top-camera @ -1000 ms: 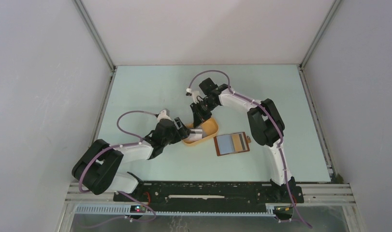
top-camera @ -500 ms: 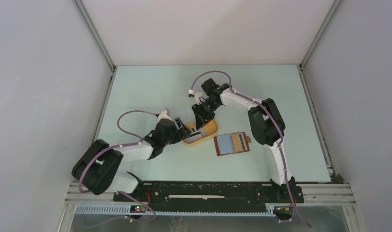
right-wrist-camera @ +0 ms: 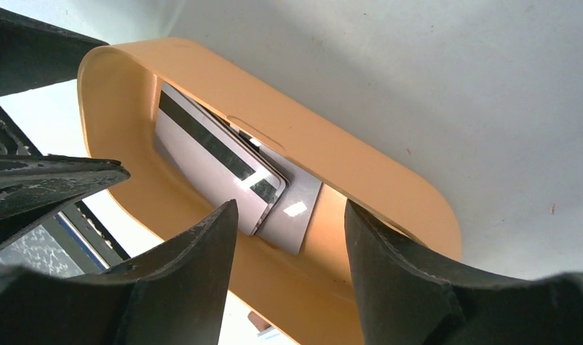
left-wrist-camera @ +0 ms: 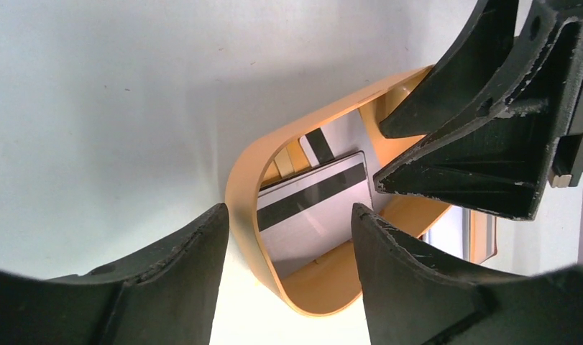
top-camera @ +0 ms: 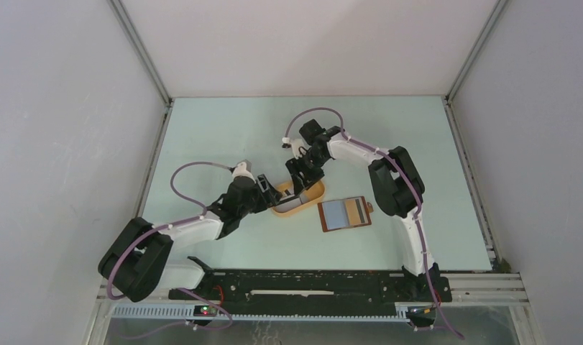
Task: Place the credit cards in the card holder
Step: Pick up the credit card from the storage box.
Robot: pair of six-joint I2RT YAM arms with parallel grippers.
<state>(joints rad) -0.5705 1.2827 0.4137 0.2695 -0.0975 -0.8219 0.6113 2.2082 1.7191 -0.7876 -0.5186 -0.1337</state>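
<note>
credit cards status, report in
Left gripper open at orange tray end, right gripper open above it, both empty. Credit cards stacked inside tray. Card holder lies open beside tray. Tray walls may hamper the pick.

credit cards [right-wrist-camera: 216,162]: lower ones lay mostly hidden beneath the top.
card holder [left-wrist-camera: 482,233]: lay in plain sight beside the tray.
</note>
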